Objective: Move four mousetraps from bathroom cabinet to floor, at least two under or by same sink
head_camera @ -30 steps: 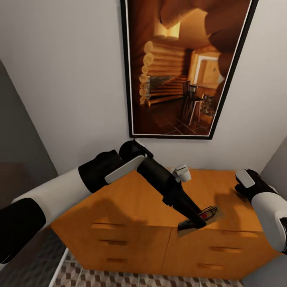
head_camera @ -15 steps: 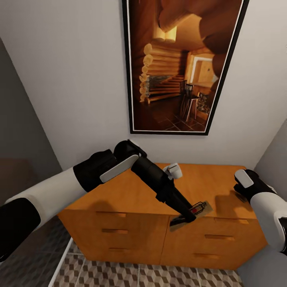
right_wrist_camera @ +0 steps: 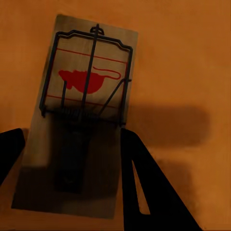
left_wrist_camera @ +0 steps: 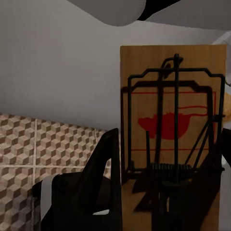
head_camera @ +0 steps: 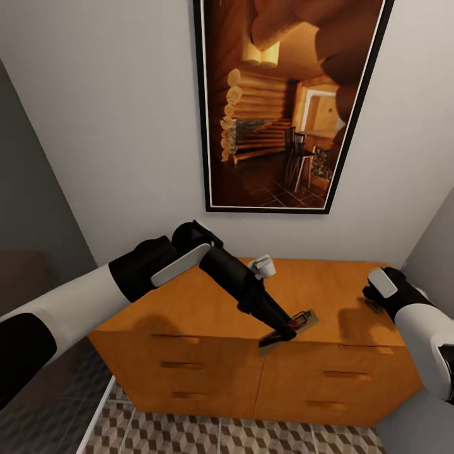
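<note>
Head view: left gripper [head_camera: 285,333] sits over the front edge of the cabinet [head_camera: 208,315], fingers pinching one mousetrap [head_camera: 302,320] across its middle. Trap is tilted, its long axis running crosswise to the gripper, from lower left to upper right. Held trap looks lifted clear of the cabinet top, though contact at the far corner cannot be ruled out. Right arm reaches over the right end of the cabinet top; its fingers are hidden behind the wrist, so their spread cannot be told from this view. Bathroom floor [head_camera: 189,435], cube-patterned, lies below the cabinet front.

Left wrist view: held trap [left_wrist_camera: 171,130] stands crosswise to the fingers [left_wrist_camera: 103,178], wire bar and red mark facing the camera. One dark finger lies against the board's edge, touching. Floor tiles [left_wrist_camera: 43,154] show beyond, well below.

Right wrist view: second mousetrap [right_wrist_camera: 79,115] lies flat on the orange-brown top, between the two dark fingers [right_wrist_camera: 144,187], which are spread apart and not visibly touching the board. Long axis runs nearly in line with the fingers, slightly skewed. Judgement: right arm is the nearer to this one; closing across the short width should suit.
</note>
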### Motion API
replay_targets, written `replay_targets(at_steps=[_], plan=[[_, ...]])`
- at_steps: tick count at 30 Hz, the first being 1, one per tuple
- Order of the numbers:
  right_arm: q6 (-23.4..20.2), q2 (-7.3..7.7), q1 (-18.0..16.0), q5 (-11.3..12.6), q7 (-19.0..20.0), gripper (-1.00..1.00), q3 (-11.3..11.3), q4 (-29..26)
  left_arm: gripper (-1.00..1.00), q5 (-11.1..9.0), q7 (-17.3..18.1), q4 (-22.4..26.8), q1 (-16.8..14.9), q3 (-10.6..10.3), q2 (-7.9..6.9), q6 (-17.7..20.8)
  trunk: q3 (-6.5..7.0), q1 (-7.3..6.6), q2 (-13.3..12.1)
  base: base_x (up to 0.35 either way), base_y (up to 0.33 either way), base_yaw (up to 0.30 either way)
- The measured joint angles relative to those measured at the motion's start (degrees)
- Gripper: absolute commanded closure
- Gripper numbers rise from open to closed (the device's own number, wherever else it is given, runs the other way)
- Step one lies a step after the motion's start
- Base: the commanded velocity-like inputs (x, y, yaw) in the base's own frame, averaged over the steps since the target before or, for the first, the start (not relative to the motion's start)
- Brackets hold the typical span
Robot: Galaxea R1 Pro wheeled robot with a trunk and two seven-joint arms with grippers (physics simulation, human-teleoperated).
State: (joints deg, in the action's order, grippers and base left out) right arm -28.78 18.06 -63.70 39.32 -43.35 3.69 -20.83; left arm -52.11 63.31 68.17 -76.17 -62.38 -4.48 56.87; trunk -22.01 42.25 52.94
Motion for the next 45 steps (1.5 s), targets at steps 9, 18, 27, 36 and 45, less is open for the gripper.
replay_targets(at_steps=[9,18,27,36,45], plan=[[0.0,0.03,0.0,0.1,1.3,1.0,-4.0,-0.1,1.0,0.0,0.0,-0.4,0.0,0.0,-0.06,0.0,0.0,0.0,0.0,0.0,0.0,0.0],[-0.4,0.14,0.0,-0.1,1.2,1.0,-4.2,-0.1,1.0,0.1,-0.1,-0.5,0.0,0.0,-0.06,-0.1,0.0,0.03,0.0,-0.137,0.0,0.0],[-0.3,0.1,0.0,0.0,1.2,1.0,-4.2,-0.1,1.0,0.2,-0.4,-1.7,0.0,-0.1,-0.05,-0.1,0.0,0.04,0.0,-0.331,0.0,0.0],[-0.3,0.2,0.2,0.0,1.3,1.0,-4.2,0.0,1.0,0.3,-0.8,-4.7,0.0,-0.4,-1.23,-1.0,0.0,0.04,0.0,-0.334,0.0,0.0],[-0.2,0.11,1.5,-0.6,1.5,1.0,-5.2,0.0,1.0,0.5,-3.0,-11.8,0.0,-8.2,-3.17,-6.5,0.0,0.04,0.0,-0.334,0.0,0.0]])
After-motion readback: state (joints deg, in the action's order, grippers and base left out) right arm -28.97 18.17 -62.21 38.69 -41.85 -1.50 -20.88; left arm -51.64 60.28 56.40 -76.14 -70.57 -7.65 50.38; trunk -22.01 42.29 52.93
